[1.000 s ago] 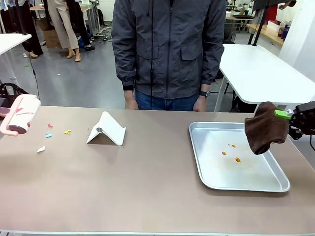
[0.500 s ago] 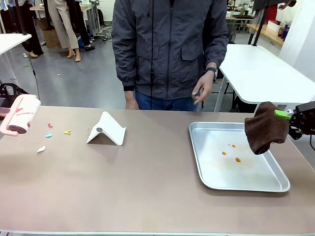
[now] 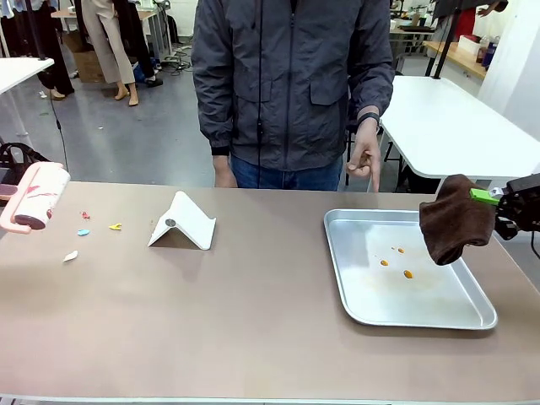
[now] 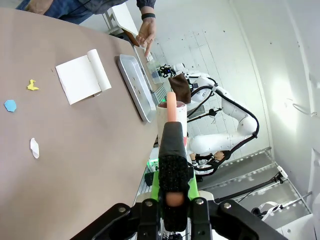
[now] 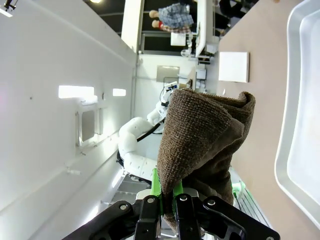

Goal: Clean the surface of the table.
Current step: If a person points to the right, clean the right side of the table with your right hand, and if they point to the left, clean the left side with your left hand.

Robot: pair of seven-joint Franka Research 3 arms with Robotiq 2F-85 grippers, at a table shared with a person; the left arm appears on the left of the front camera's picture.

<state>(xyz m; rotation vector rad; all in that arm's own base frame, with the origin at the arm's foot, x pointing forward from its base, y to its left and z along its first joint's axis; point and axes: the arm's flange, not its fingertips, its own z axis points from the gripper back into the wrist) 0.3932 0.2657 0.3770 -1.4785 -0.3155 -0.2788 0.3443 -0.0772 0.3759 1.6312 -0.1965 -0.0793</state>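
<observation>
The left pincer (image 4: 172, 150) clamps a lint roller (image 3: 38, 196), the right pincer (image 3: 496, 199) a brown cloth (image 3: 451, 221), both aloft.

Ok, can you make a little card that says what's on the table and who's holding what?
table: brown top, long and wide
left tool: shut on the pink roller, at the left end
right tool: shut on the brown cloth, held up by the tray's right side
tray: silver, on the right, orange spots inside
scraps: small coloured bits, on the left
stand: white, folded, left of middle
person: far side, hand pointing a finger down toward the tray
</observation>
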